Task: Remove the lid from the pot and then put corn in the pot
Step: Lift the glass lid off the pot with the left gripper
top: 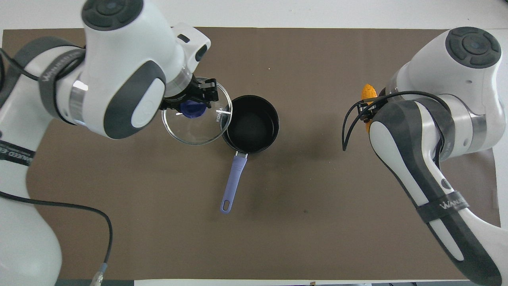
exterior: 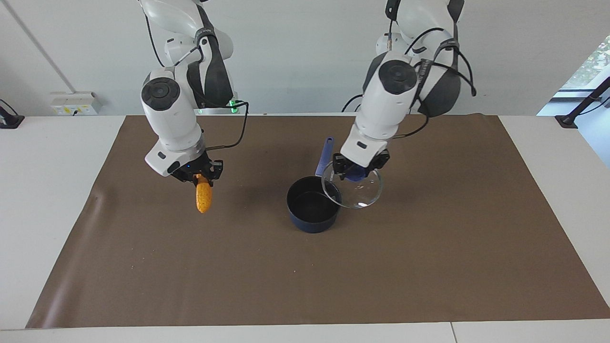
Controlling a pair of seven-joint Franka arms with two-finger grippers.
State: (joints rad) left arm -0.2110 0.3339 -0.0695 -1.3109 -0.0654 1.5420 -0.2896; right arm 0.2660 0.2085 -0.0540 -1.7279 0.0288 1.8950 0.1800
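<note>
The brown mat [exterior: 305,267] on the bench [exterior: 47,200] fills the near foreground, and the first thing standing on it is the pot [exterior: 313,205], near the middle. It is a small dark navy saucepan with a black, empty inside, and its long blue-purple handle [top: 234,178] points toward the robots.

The lid [exterior: 355,188] is off the pot. The left tool [exterior: 353,172] is closed on its blue-purple knob and holds it in the air, tilted, over the mat just beside the pot toward the left arm's end of the bench; its edge overlaps the pot's rim in both views, and I cannot tell whether they touch. The lid is a round clear glass disc with a thin metal rim, about as wide as the pot. Glass is stiff, smooth and breakable, so I judge the knob the only sound hold, and it wants a gentle setting down.

The right tool [exterior: 202,177] is closed on the middle of the corn [exterior: 204,196], which is held roughly level over the mat, well apart from the pot, toward the right arm's end. The cob is yellow-orange with bumpy kernels. It looks light and firm, and the bumps should keep it from slipping.
</note>
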